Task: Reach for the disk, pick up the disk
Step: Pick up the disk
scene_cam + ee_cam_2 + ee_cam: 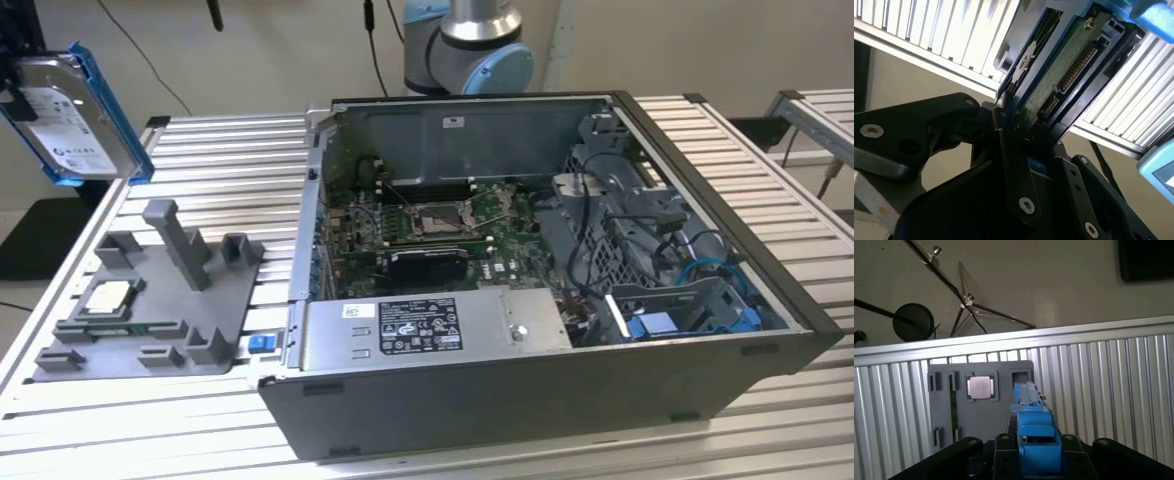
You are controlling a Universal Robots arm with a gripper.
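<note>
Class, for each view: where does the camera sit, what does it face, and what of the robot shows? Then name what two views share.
Exterior view: off the arm, looking down on the table and computer case; the arm shows behind it.
First wrist view: on the wrist, looking over the gripper at the grey tray.
Second wrist view: on the wrist, close along the gripper, shut on the disk.
Shared: both wrist views show the disk's blue frame.

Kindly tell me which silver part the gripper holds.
The disk, blue-framed and aloft in the gripper; the square chip lies on the grey tray.
</note>
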